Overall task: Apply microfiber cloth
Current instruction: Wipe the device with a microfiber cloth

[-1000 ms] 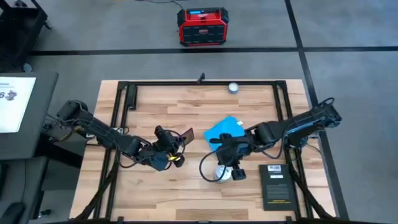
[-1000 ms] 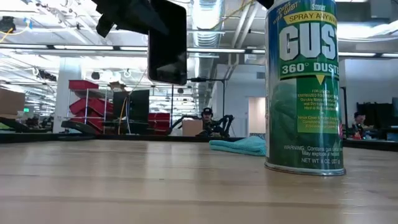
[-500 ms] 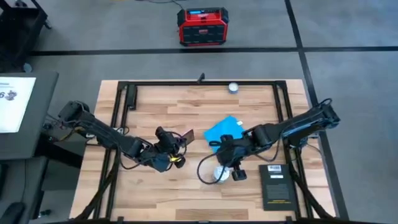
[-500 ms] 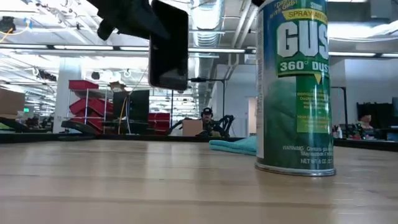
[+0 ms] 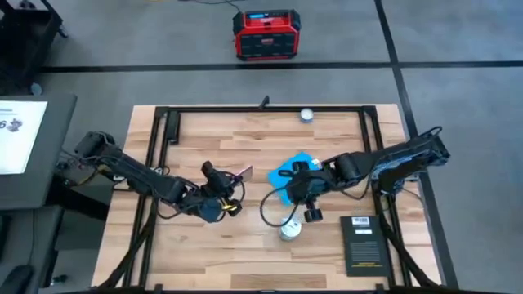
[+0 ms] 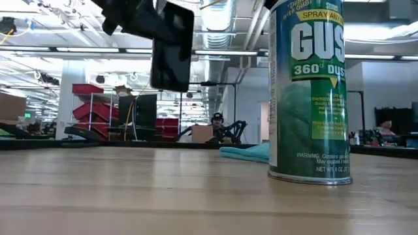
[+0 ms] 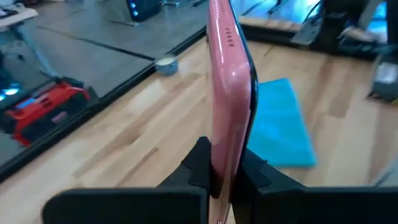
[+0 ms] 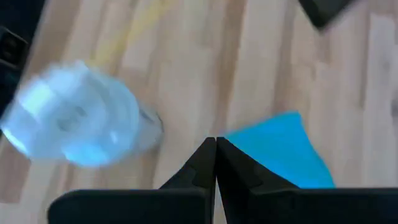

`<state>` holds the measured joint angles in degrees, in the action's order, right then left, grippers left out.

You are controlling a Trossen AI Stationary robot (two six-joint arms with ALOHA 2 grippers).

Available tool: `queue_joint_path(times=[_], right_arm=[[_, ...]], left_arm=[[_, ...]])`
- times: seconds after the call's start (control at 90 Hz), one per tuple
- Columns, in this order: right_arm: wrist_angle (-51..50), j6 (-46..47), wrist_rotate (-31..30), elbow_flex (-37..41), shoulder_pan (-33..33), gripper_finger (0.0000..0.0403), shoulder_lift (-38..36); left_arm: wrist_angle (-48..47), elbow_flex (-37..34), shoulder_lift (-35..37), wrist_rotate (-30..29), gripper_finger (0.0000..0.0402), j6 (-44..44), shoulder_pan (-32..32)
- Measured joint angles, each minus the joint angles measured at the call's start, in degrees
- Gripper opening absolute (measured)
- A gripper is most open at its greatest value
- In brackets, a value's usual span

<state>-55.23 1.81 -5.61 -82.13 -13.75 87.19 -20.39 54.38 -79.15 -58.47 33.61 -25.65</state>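
Microfiber cloth (image 5: pixel 292 173) lies flat on your table (image 5: pixel 212 139), right of centre, and it shows as a teal fold behind the can in the low view. Your right gripper (image 8: pixel 215 144) hangs over the cloth's near edge with its two fingers pressed together, holding nothing; the wrist view shows the blue cloth just past the fingertips (image 8: pixel 207 154). Your green duster can (image 6: pixel 308 91) stands upright on the table, just near of that gripper and apart from it. Your left gripper (image 7: pixel 225 163) sits left of centre, clamped on the pink-backed phone (image 7: pixel 231 87), which it holds on edge above the table, well apart from the cloth. A black booklet (image 5: pixel 360 243) rests at the near right corner. A small round object (image 5: pixel 306 115) lies near the far edge.
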Motion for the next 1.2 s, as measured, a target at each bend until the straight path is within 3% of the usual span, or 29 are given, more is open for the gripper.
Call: queue_joint_path(times=[0.167, 0.311, 0.522, 0.867, 1.011, 1.2], right_arm=[[-5.8, 2.0, -3.9, 0.0, 1.3, 0.0, -2.3], [-2.9, 2.1, -4.0, 2.2, 0.3, 0.0, -7.1], [10.4, 5.5, -3.5, 18.5, 0.4, 0.0, -19.4], [37.7, 10.5, -3.6, 44.8, 1.3, 0.0, -36.1], [45.0, 11.8, -3.5, 51.8, 3.0, 0.0, -36.8], [43.9, 13.1, -2.4, 51.8, 5.8, 0.0, -30.1]], left_arm=[[-2.6, 0.0, 0.0, -0.6, 0.0004, -0.6, 0.4], [-3.3, 0.0, 0.5, -1.2, 0.0004, -2.8, 0.0], [-5.6, -0.5, 2.3, -0.1, 0.0004, -3.8, -0.4], [2.2, -6.3, 8.4, 3.1, 0.0004, -11.8, 0.6], [8.2, -10.5, 10.4, 8.1, 0.0004, -16.3, 3.4], [13.7, -14.0, 11.5, 12.7, 0.0004, -19.4, 7.5]])
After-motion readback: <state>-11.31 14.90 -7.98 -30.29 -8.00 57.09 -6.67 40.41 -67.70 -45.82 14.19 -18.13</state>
